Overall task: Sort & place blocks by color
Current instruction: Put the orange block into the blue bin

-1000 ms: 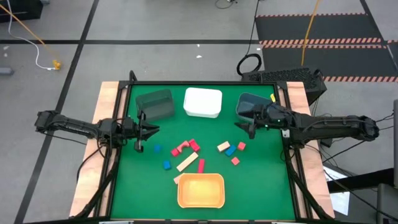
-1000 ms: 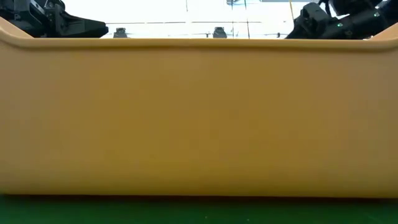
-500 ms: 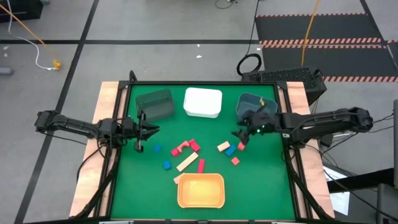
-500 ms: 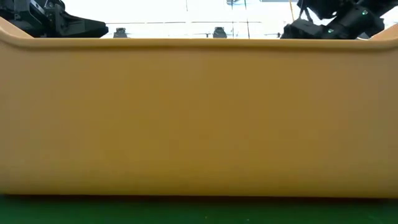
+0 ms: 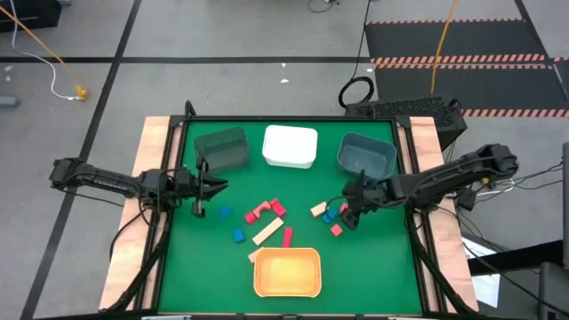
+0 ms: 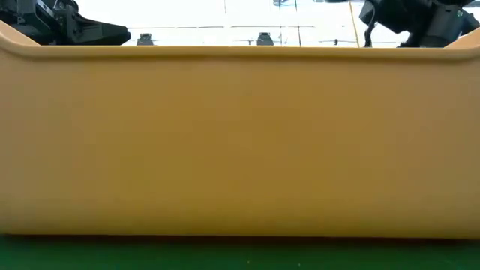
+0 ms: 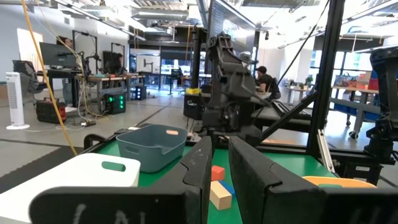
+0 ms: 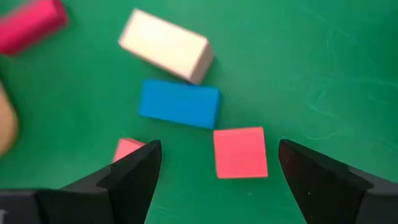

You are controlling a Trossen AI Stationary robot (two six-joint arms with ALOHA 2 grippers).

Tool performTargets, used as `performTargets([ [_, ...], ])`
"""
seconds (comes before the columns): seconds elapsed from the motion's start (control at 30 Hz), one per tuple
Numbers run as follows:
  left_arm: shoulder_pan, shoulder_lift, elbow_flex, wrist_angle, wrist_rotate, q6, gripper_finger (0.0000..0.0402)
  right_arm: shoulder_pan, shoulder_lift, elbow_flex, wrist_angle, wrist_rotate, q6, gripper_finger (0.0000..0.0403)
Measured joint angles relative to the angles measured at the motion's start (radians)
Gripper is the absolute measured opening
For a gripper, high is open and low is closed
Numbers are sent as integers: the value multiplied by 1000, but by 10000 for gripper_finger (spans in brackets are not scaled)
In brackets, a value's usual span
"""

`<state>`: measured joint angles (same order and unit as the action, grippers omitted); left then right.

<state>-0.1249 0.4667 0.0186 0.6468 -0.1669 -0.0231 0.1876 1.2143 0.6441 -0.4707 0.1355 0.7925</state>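
High view: the blocks lie scattered on the green table (image 5: pixel 373 258) between the far bins and the orange bin (image 5: pixel 286 272). On the right, a tan block (image 5: pixel 319 210), a blue block (image 5: pixel 330 216) and two red cubes sit close together; one red cube (image 5: pixel 336 229) lies at about five o'clock from the blue block. In the middle are a red arch (image 5: pixel 258 212), a pink piece (image 5: pixel 277 207), a tan bar (image 5: pixel 267 233) and a pink bar (image 5: pixel 287 236). Two small blue cubes (image 5: pixel 238 235) lie to the left, at about nine o'clock from the tan bar.

Seen from the right wrist, the tan block (image 8: pixel 165 45) touches the blue block (image 8: pixel 180 103); a red cube (image 8: pixel 240 152) lies just beside the blue block and squarely between the spread fingers (image 8: pixel 130 174), touching neither. Another red block (image 8: pixel 127 149) is partly hidden by one finger. A pink piece (image 8: pixel 31 23) shows at the edge.

The right gripper (image 5: pixel 349 213) is over the right cluster, jaws wide apart and holding nothing, its arm reaching in from three o'clock.

The left gripper (image 5: pixel 213 186) waits near the table's left side, at about six o'clock from the dark bin (image 5: pixel 221 148), fingers pressed nearly together on nothing. Its wrist view looks past those fingers (image 7: pixel 198 167) across the table to the right arm (image 7: pixel 227 93), the blue-grey bin (image 7: pixel 152 145), the white bin (image 7: pixel 81 175) and a few blocks.

Along the far edge, from left to right, stand the dark bin, the white bin (image 5: pixel 290 146) and the blue-grey bin (image 5: pixel 366 153). The orange bin sits at six o'clock by the near edge, and its wall (image 6: pixel 240 142) fills the low view.
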Motion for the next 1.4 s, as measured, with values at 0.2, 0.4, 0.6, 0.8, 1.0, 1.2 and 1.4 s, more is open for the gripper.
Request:
performTargets([
  [0.2,0,0,0,0,0,0,58,12,76,0,-2,27,-5,313],
  [0.4,0,0,0,0,0,0,58,11,90,0,-2,31,-25,313],
  [0.6,0,0,0,0,0,0,58,11,91,0,-16,109,-82,313],
  [0.8,0,0,0,0,0,0,58,11,95,0,-17,128,-131,313],
  [1.0,0,0,0,0,0,0,58,11,97,-4,-15,126,-154,291],
  [1.2,0,0,0,0,0,0,58,11,97,-60,36,121,-103,231],
  [1.4,0,0,0,0,0,0,58,10,93,-121,124,94,3,131],
])
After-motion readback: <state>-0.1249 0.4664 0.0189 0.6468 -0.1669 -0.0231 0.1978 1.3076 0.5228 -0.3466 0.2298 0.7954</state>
